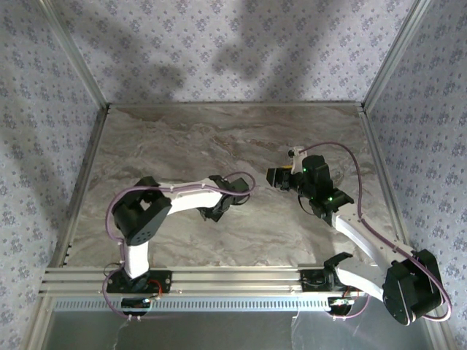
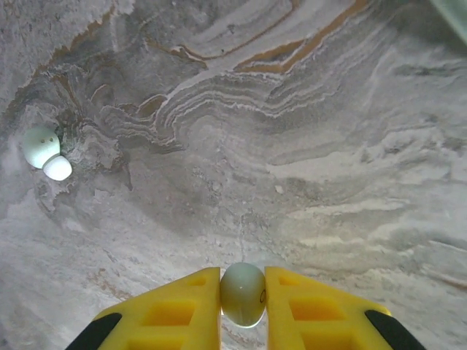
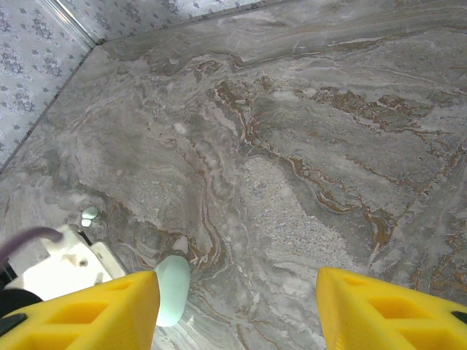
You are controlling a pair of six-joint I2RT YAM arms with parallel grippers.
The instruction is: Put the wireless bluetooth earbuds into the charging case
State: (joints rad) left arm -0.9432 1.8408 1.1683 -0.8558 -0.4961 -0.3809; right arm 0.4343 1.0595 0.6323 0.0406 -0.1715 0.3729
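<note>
My left gripper [image 2: 242, 292] is shut on a tiny white rounded earbud [image 2: 242, 295], pinched between its yellow fingertips just above the marble table; from above this gripper [image 1: 213, 213] sits left of centre. A second earbud [image 2: 45, 152], white with a rounded tip, lies on the table to the far left, also seen small [image 3: 89, 214] in the right wrist view. The charging case [image 3: 173, 290], a pale smooth oval, lies on the table near my left gripper. My right gripper [image 3: 237, 306] stands wide open, at centre right [image 1: 277, 177] from above.
The marble tabletop [image 1: 182, 146] is bounded by metal rails and patterned walls [image 1: 233, 44]. The left arm's white wrist body [image 3: 62, 270] shows beside my right gripper's left finger. The two grippers are close together mid-table.
</note>
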